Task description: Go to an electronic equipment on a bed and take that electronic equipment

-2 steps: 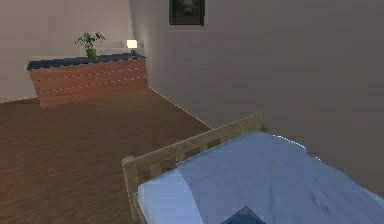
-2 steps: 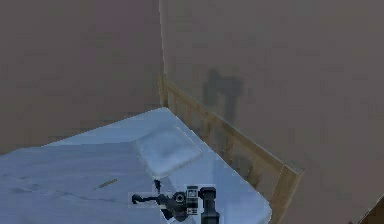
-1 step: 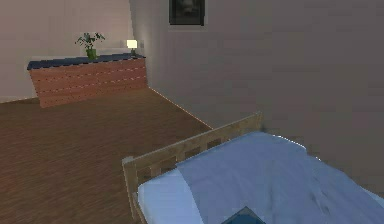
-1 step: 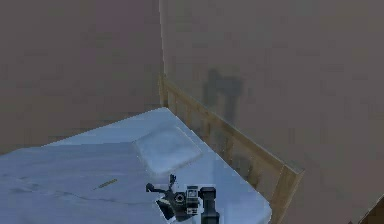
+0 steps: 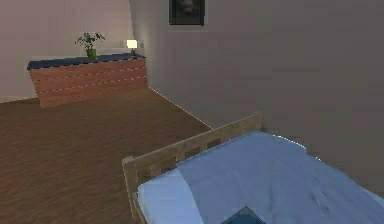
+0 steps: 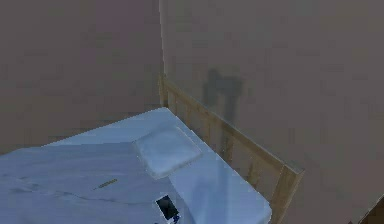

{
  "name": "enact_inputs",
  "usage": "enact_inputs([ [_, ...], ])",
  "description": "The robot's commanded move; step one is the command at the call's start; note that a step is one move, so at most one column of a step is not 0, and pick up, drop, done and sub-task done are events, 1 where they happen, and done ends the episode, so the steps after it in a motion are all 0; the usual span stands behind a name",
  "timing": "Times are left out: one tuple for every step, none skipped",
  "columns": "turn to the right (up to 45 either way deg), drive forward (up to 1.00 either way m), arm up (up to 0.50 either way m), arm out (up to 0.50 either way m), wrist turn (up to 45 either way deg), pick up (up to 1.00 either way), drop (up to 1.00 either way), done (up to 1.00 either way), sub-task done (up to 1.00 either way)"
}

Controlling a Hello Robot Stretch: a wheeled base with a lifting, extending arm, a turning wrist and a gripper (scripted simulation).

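Observation:
A bed with a pale blue cover (image 5: 270, 170) and a light wooden end board (image 5: 190, 150) fills the forward view's lower right. A dark blue flat thing (image 5: 240, 216) lies on the cover at the bottom edge. In the arm side view the bed (image 6: 90, 165) spreads over the lower left, with a white pillow (image 6: 165, 150) next to its wooden headboard (image 6: 225, 135). A small dark flat device with a light rim (image 6: 167, 209) lies on the cover near the bottom edge, below the pillow. A thin yellowish mark (image 6: 108, 183) lies on the cover to its left.
A brick-coloured dresser with a dark top (image 5: 90, 78) stands at the back left, bearing a potted plant (image 5: 90, 45) and a small lamp (image 5: 132, 45). A dark framed picture (image 5: 188, 12) hangs on the wall. Brown wooden floor (image 5: 90, 140) lies between me and the dresser.

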Motion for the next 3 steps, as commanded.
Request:
enact_inputs([
  [0.0, 0.00, 0.00, 0.00, 0.0, 1.00, 0.00, 0.00, 0.00],
  [0.0, 0.00, 0.10, 0.00, 0.0, 0.00, 0.00, 0.00, 0.00],
  [0.0, 0.00, 0.00, 0.00, 0.0, 0.00, 0.00, 1.00, 0.00],
])
